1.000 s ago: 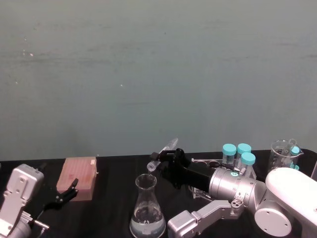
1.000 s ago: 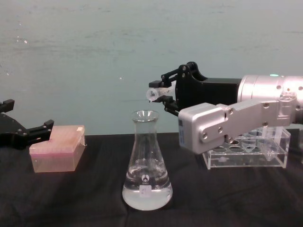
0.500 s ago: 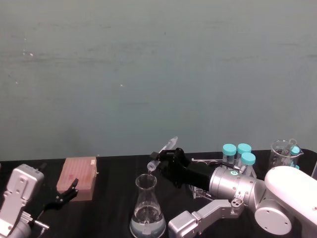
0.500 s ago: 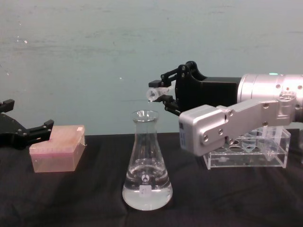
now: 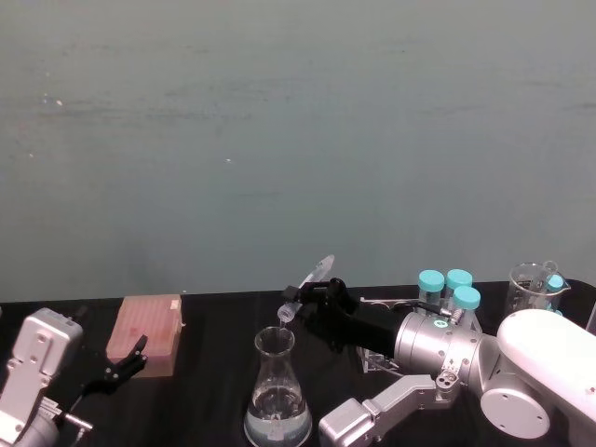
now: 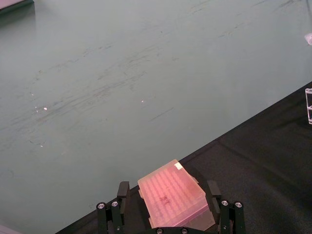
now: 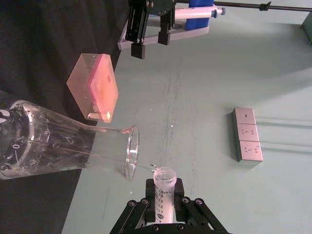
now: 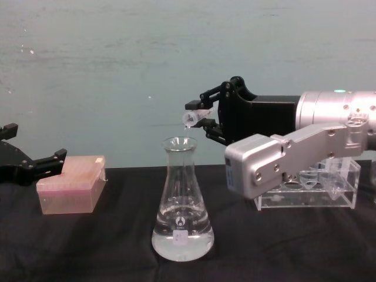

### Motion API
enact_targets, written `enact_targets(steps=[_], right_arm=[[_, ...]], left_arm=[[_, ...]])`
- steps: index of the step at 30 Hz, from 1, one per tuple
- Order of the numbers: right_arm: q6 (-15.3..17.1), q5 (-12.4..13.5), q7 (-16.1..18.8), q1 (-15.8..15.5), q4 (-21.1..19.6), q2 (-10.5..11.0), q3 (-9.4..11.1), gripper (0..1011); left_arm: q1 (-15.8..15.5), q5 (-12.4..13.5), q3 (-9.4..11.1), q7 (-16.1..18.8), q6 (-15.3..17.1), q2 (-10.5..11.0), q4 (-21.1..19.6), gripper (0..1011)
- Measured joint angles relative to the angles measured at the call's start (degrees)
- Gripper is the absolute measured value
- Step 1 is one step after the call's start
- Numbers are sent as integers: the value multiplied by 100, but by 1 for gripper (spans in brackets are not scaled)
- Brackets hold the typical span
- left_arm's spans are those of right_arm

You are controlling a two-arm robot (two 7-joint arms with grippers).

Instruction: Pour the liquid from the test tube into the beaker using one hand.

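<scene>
The left gripper [image 6: 167, 189] hangs at the far left, fingers spread apart and empty. It is near a pink tip box [image 8: 71, 183], well apart from the glassware, and takes no part in the pour. The beaker [image 8: 182, 200] stands upright on the black table [image 8: 106, 252] near the centre, with clear liquid [image 8: 182, 239] pooled in its wide base. The test tube [image 8: 198, 113] is above the beaker's neck, clamped between the closed fingers of the right gripper [image 8: 207, 116]. That gripper reaches in from the right and is by far the nearer arm. In the chest view the tube's long axis lies close to horizontal, with the mouth pointing to the robot's left and dipped slightly below the closed end. The mouth sits over the flared rim, inside its span but right of its centre, and a clear gap separates the two. How much liquid the tube holds cannot be told. Judgement: the coming move is a further tilt of the right wrist, and it depends on the mouth being over the rim opening. A drift to the right would put the stream outside the neck. The clear rack [image 8: 305, 191] stands farther right, behind the right arm.
</scene>
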Motion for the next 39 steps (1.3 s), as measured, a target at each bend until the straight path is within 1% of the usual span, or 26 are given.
enact_targets(steps=[15, 32, 35, 37, 38, 39], right_arm=[[-27, -92, -85, 70, 28, 31, -95, 213], [-18, -134, -116, 96, 19, 52, -152, 213], [-6, -32, -97, 72, -6, 48, -105, 213], [0, 82, -53, 41, -35, 44, -52, 213], [4, 264, 37, -10, -73, 36, 35, 213], [6, 374, 94, -34, -95, 30, 86, 213]], left_arm=[[0, 0, 0, 0, -1, 0, 0, 1000], [0, 0, 0, 0, -1, 0, 0, 1000], [0, 0, 0, 0, 0, 0, 0, 1000], [0, 0, 0, 0, 0, 0, 0, 1000], [0, 0, 0, 0, 0, 0, 0, 1000], [0, 0, 0, 0, 0, 0, 0, 1000]])
